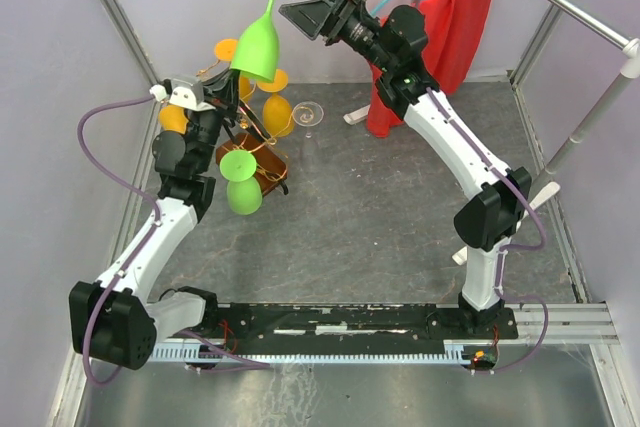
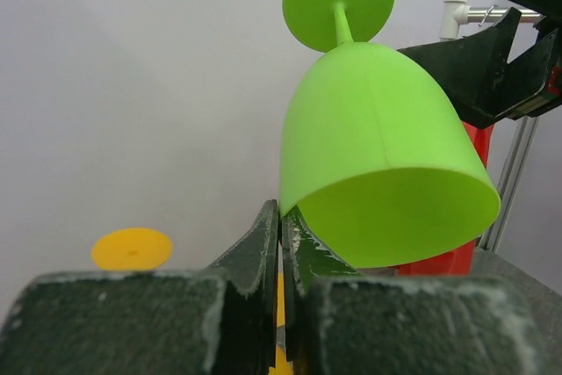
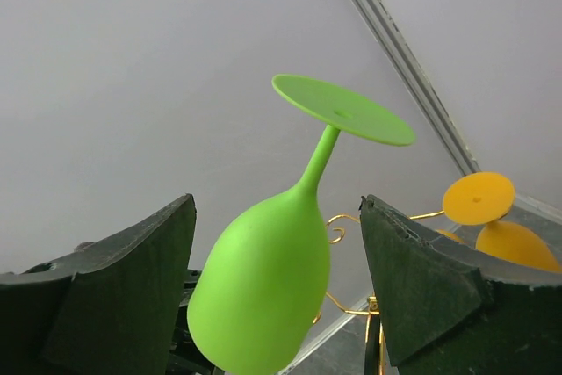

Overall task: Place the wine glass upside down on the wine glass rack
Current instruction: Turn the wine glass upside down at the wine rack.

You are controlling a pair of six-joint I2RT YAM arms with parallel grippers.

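1. Left gripper [image 2: 281,221]: jaws clamped tight on the rim of the green wine glass [image 2: 378,164].
2. Glass is inverted, foot up, held in the air above the wine glass rack [image 1: 268,169], not on it.
3. Right gripper [image 1: 295,12]: jaws wide, short of the glass, no contact visible.
4. Orange glasses [image 1: 278,112] hang on the rack; second green glass [image 1: 242,189] is upside down at its near side.
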